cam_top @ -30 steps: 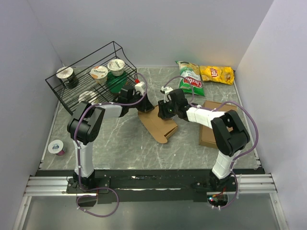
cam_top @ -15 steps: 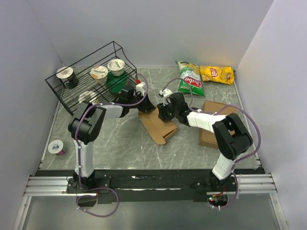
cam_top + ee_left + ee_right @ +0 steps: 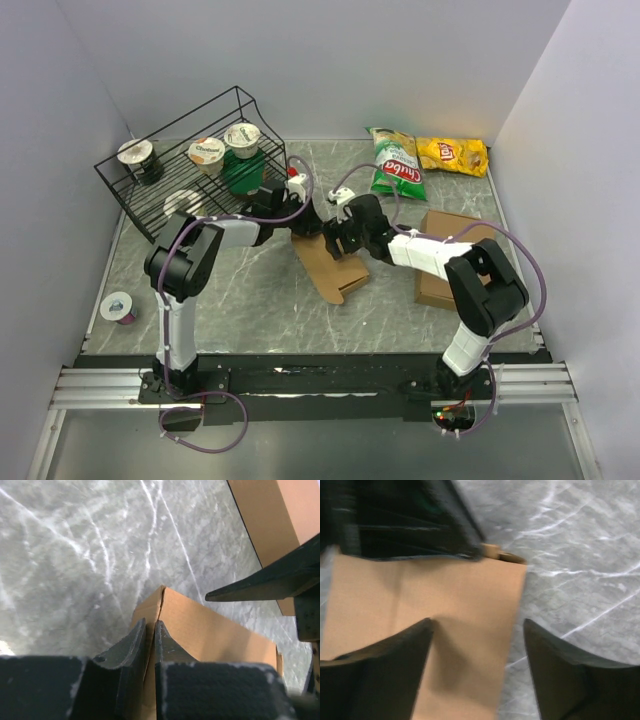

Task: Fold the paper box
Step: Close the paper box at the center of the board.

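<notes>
You have a black wire rack (image 3: pixel 190 165) at the far left of a gray marble table (image 3: pixel 250 300), holding four foil-lidded cups (image 3: pixel 206 151). Right of the rack lie a green snack bag (image 3: pixel 396 163), then a yellow one (image 3: pixel 452 154). A plain cardboard slab (image 3: pixel 432 283) lies farther right and nearer. A small purple yogurt cup sits nearer than the rack.

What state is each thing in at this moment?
paper box: partly folded, lying on the table
left gripper: shut on the paper box's edge
right gripper: open, above the paper box
cardboard slab: flat on the table, untouched
chip bags: lying flat, look sealed
yogurt cups: lids on
</notes>
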### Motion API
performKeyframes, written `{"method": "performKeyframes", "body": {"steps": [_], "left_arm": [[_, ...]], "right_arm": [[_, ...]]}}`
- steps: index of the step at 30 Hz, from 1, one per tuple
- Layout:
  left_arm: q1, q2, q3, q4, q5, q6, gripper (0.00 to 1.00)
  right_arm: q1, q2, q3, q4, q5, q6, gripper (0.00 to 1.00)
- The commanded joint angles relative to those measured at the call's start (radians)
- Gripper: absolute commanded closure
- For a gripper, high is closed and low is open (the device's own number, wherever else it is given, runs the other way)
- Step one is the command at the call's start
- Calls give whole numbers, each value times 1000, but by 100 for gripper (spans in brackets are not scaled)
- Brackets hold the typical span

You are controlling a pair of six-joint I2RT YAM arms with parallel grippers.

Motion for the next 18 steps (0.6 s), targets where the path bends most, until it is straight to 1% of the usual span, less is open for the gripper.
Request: {"method": "performKeyframes", "body": {"steps": [1,6,9,13,15,18], "left_arm": [[-36,-34,-8,-72,-33,11,85],[-35,-83,-11,-94,-33,3,82],[-32,-105,0,-92,-34,-18,79],[-21,-129,6,-85,-21,-49,74],[-15,-148,8,-81,-16,-61,66],[-4,-177,1,-69,-4,-75,63]], "right_arm": [[53,-111,-6,-85,-31,-51,9],[62,-222,-49,-117,-35,-79,5],[85,-260,-77,-129,-49,-92,4],[105,-263,-87,-169,-52,-80,3],[129,-263,-97,-176,-34,-73,3],[158,-245,-106,-179,0,-57,3]]}}
